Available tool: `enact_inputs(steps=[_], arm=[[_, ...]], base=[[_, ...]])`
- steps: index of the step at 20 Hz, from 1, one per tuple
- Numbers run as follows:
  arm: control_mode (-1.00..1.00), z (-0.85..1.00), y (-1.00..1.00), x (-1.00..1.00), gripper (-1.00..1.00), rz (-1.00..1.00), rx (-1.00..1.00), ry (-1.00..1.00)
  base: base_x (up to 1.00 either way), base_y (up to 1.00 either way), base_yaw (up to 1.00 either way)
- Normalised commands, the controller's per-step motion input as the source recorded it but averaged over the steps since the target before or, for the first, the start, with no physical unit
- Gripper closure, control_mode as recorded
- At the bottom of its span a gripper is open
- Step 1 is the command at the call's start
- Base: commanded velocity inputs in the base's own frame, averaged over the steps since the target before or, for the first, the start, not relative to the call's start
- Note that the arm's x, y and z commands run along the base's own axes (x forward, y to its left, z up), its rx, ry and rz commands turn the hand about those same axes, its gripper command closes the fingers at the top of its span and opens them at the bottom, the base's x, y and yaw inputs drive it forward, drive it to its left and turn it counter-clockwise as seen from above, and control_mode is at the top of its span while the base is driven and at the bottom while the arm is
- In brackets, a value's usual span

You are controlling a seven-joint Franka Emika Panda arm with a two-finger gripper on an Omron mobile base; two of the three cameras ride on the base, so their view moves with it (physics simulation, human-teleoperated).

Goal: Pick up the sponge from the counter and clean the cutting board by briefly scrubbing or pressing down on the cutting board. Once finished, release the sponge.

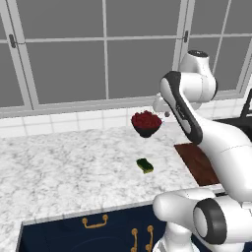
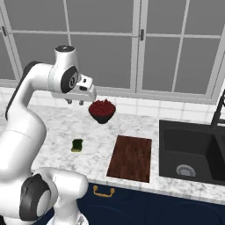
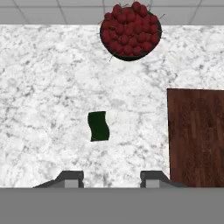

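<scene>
Hand view: sponge (image 3: pixel 99 126) apart from cutting board (image 3: pixel 196 138).

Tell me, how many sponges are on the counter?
1. The sponge lies alone on the counter, between the bowl of red fruit and the cabinet edge, left of the cutting board.

Dark bowl (image 2: pixel 102 115) heaped with red fruit (image 3: pixel 131 27), stems sticking out, sits far back by the white tiled backsplash (image 2: pixel 145 107). Black sink (image 2: pixel 193 151) on the right, round metal drain (image 2: pixel 186 170) in its basin, black faucet (image 2: pixel 219 110) at the far right edge. Navy cabinets (image 1: pixel 98 234) below at the near side, with gold handles (image 1: pixel 94 222). Large grey-paned windows (image 2: pixel 132 44) across the far wall.
</scene>
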Motion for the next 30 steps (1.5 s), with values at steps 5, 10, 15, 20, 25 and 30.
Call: enact_inputs(steps=[5, 10, 15, 20, 25, 30], arm=[[-1.0, -0.02, 0.03, -0.43, -1.0, 0.02, 0.0, 0.0], [-1.0, -0.35, 0.18, -0.74, -1.0, 0.06, -0.02, 0.0], [-1.0, -0.87, 0.28, -0.07, -1.0, 0.14, -0.05, 0.0], [-1.0, -0.62, 0.08, 0.51, -1.0, 0.1, -0.02, 0.11], [-1.0, -0.55, 0.27, 0.44, -1.0, 0.05, -0.01, 0.05], [-1.0, -0.52, 0.17, 0.5, -1.0, 0.01, 0.0, 0.0]], base=[[0.0, 0.0, 0.0], [0.0, 0.0, 0.0], [0.0, 0.0, 0.0], [0.0, 0.0, 0.0], [0.0, 0.0, 0.0], [0.0, 0.0, 0.0]])
